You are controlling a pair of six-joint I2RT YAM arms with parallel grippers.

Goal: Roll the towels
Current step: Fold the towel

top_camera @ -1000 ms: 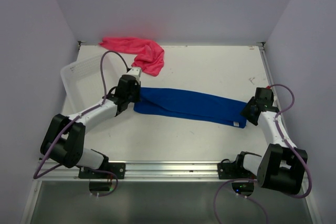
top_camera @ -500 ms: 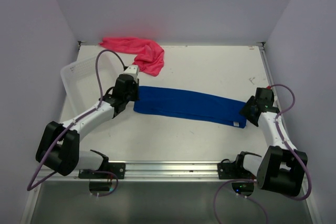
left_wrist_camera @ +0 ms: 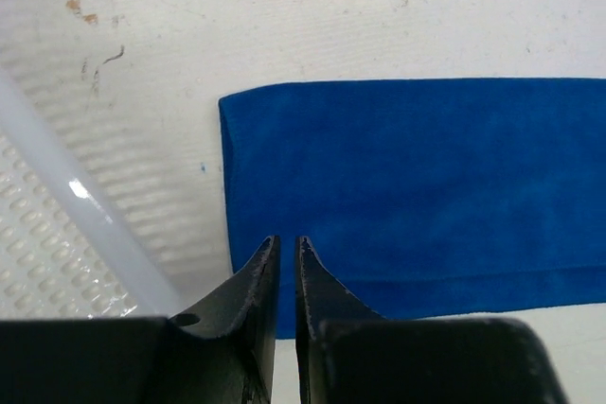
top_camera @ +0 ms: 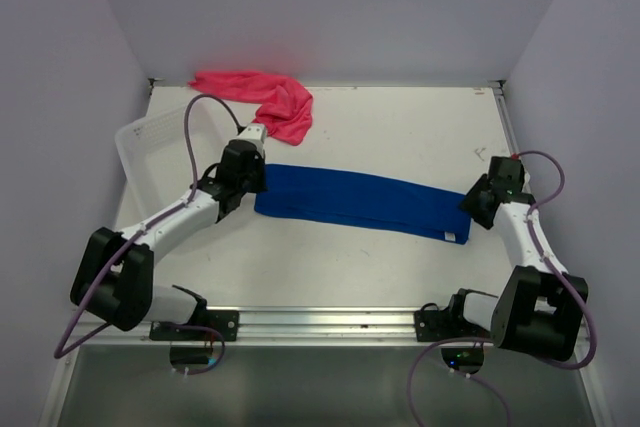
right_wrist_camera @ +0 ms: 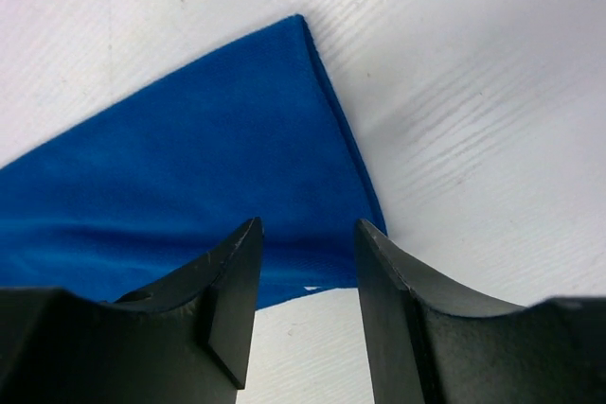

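Just left of the left gripper (left_wrist_camera: 287, 241) stands the basket (left_wrist_camera: 57, 196), its rim close beside the left finger. A swing that way at the start of a roll would likely knock it. The jaws are all but closed, with a thin slit between them and no cloth in it. They hover over the near left corner of the blue towel (left_wrist_camera: 407, 177), which lies flat as a long folded strip running off to this gripper's right. With so little gap, I judge that a descent here would push the cloth along the table (top_camera: 400, 127) and bunch the end instead of taking it. A fold line shows just behind the tips. A shallow pinch might catch the top layer alone, and the roll would then start crooked. The pink towel (top_camera: 265, 97) lies crumpled well ahead of this gripper, untouched. It would roll lumpy unless it is spread first.

At the strip's other end, the right gripper (right_wrist_camera: 308, 229) stands about half open and grips nothing. The towel's near right corner lies below and between its jaws. If it clamps and pulls, the strip may skew. If it lets the end lie free, the whole towel could slide toward the left gripper as rolling begins.
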